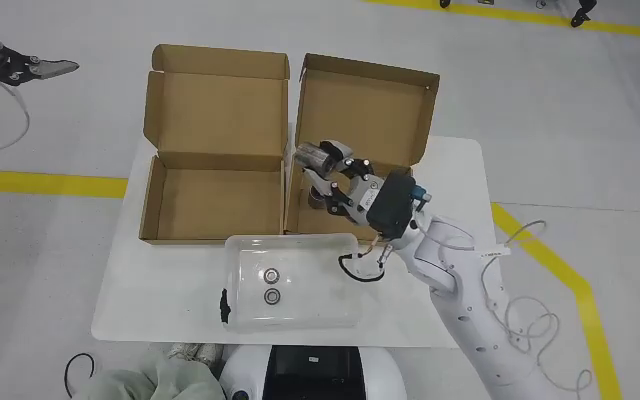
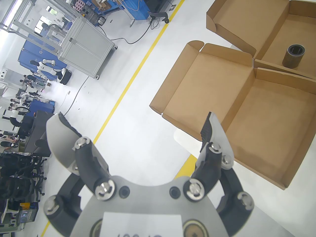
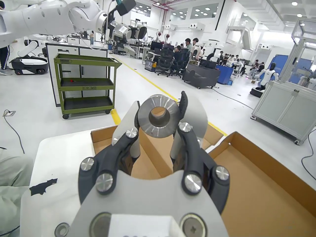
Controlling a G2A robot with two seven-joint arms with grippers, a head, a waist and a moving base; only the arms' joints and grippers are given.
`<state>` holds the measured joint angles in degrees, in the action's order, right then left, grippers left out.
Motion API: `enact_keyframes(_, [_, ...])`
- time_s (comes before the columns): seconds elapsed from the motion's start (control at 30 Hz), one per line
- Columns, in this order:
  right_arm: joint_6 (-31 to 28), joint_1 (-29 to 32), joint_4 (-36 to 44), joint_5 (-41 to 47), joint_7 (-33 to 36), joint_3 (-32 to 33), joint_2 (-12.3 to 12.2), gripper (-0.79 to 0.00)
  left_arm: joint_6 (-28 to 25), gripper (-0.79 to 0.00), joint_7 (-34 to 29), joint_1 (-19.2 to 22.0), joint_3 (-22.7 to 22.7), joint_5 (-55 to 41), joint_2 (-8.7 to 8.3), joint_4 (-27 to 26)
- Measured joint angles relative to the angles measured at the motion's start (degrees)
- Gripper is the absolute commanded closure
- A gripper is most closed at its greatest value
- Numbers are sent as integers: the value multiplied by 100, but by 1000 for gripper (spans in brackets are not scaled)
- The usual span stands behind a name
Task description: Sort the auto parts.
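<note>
as right hand (image 3: 159, 114) grips steel sleeve (image 3: 158, 131), open box (image 1: 365, 115) lies below.

You have 2 open cardboard boxes: left box (image 1: 215, 205), right box (image 1: 370, 110) | 1 clear plastic bin (image 1: 320, 290) | 2 small metal rings inside it: far ring (image 1: 269, 274), near ring (image 1: 271, 296) | 1 silver bushing (image 3: 158, 120) | 1 dark bushing (image 2: 293, 56) | 1 white table (image 1: 455, 170) under your count

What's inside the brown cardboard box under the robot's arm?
One dark hollow metal cylinder stands upright in the brown cardboard box. From above, the right arm's jaws and their shiny steel cylinder cover part of its floor.
</note>
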<state>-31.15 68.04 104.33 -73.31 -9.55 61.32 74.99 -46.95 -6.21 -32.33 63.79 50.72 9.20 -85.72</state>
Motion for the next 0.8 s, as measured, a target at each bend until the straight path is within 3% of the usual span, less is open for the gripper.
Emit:
enact_keyframes(0.4, [1171, 609, -249, -106, 1618, 165, -40, 0, 0, -785, 0, 0, 0, 0, 0, 0])
enact_keyframes(0.8, [1716, 244, -760, -202, 3603, -33, 9, 0, 0, -785, 0, 0, 0, 0, 0, 0])
